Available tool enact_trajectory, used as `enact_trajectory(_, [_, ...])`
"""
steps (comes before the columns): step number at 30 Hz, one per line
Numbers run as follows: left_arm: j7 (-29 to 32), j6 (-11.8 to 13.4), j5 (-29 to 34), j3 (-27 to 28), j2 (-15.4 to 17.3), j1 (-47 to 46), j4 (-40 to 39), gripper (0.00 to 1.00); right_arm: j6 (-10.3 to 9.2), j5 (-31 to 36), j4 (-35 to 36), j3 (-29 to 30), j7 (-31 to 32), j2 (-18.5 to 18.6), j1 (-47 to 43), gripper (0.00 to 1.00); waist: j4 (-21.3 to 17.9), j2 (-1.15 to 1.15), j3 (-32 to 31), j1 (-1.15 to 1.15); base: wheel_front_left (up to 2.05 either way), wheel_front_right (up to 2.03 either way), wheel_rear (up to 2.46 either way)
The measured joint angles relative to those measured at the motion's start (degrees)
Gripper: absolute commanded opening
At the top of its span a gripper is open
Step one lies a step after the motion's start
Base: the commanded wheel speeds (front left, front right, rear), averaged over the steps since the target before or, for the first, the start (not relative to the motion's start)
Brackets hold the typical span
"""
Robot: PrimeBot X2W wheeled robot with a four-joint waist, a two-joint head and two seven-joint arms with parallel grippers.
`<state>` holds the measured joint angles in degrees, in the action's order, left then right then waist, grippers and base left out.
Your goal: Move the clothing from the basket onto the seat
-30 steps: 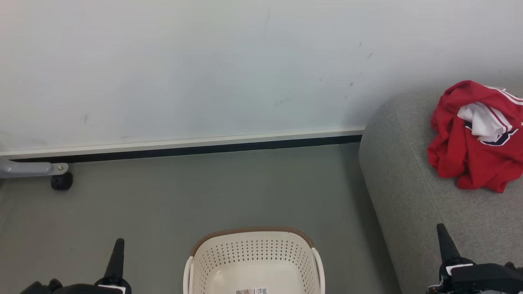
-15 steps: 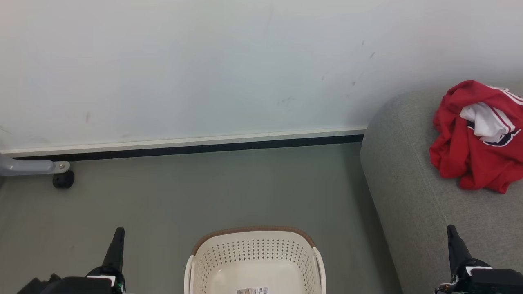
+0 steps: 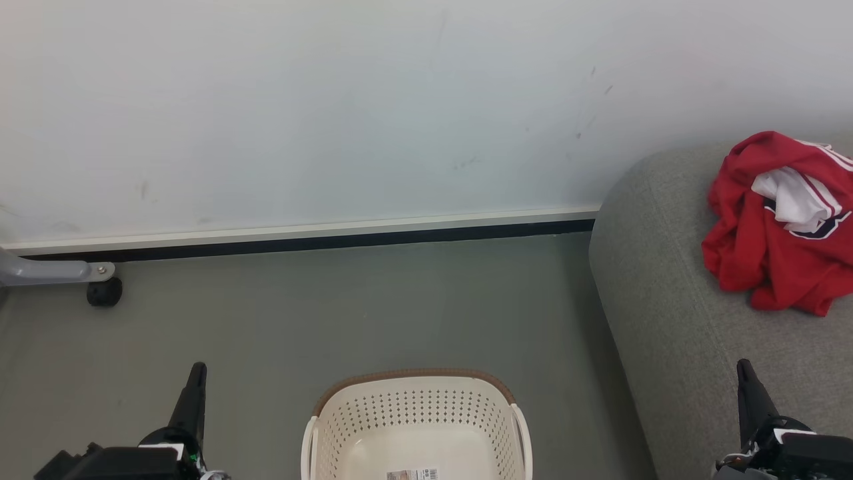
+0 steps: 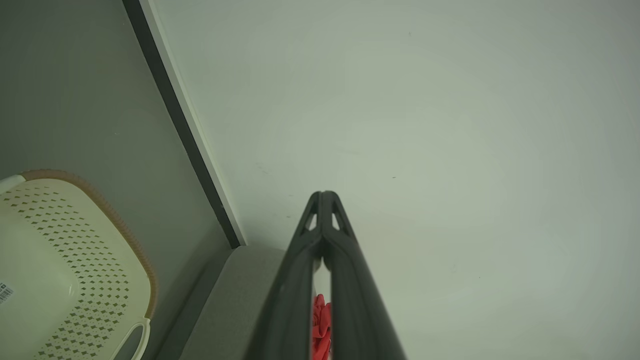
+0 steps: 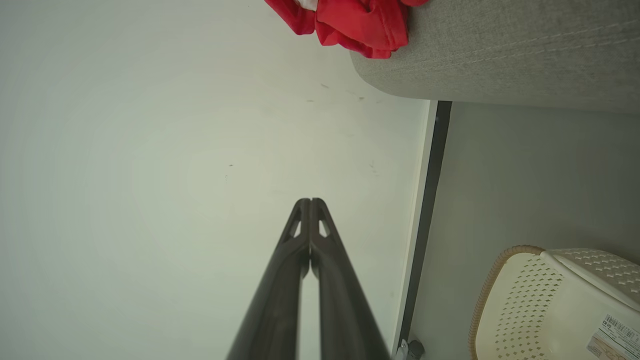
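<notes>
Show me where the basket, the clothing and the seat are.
the basket (image 3: 413,407), head view, on its perforated far wall.
the clothing (image 3: 753,253), head view, on its red fabric.
the seat (image 3: 660,287), head view, on bare grey fabric.

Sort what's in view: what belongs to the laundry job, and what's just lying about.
Job: red clothing, lying on the grey seat; cream basket, no clothing visible inside.
Lying about: black caster, grey frame leg, sticker label in the basket.

The left gripper (image 3: 198,368) now reaches higher up the head view than a second ago. The right gripper (image 3: 744,365) sits farther right, nearer that view's edge.
</notes>
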<state>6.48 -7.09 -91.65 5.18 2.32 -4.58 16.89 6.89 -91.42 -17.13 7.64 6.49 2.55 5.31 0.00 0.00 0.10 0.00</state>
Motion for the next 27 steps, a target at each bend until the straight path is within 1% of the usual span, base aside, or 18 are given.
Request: enact_trajectory(27, [0.0,0.0,-0.1,0.0,0.0,0.0,0.1,0.0,0.0,0.0,0.0,0.0,0.0,0.0,0.0,0.0,0.0,0.0,0.0,0.0,0.0,0.0,0.0])
